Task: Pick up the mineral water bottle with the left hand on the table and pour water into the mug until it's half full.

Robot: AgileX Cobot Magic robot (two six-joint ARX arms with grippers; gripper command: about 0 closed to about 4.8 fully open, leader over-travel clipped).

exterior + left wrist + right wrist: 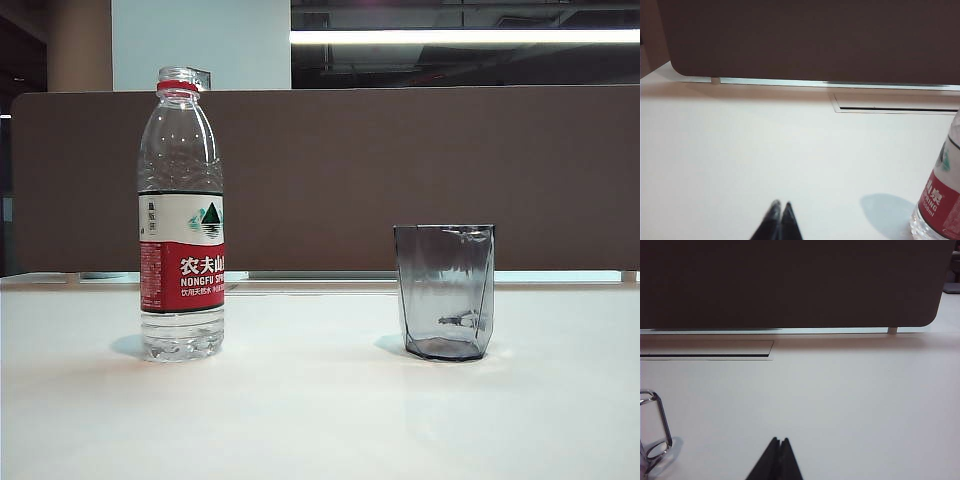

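Observation:
The mineral water bottle [181, 215] stands upright and uncapped on the left of the white table [300, 400], clear with a red neck ring and a white-and-red label. Its lower part also shows in the left wrist view [940, 200]. The mug [445, 290], a smoky grey faceted glass, stands empty to the right of the bottle; its edge shows in the right wrist view [652, 432]. My left gripper [781, 204] is shut with nothing in it, well apart from the bottle. My right gripper [779, 440] is shut and empty too, away from the mug. Neither arm shows in the exterior view.
A dark brown partition [400, 170] runs along the table's far edge. A flat cable hatch [895, 104] is set into the tabletop near that edge, also seen in the right wrist view [705, 349].

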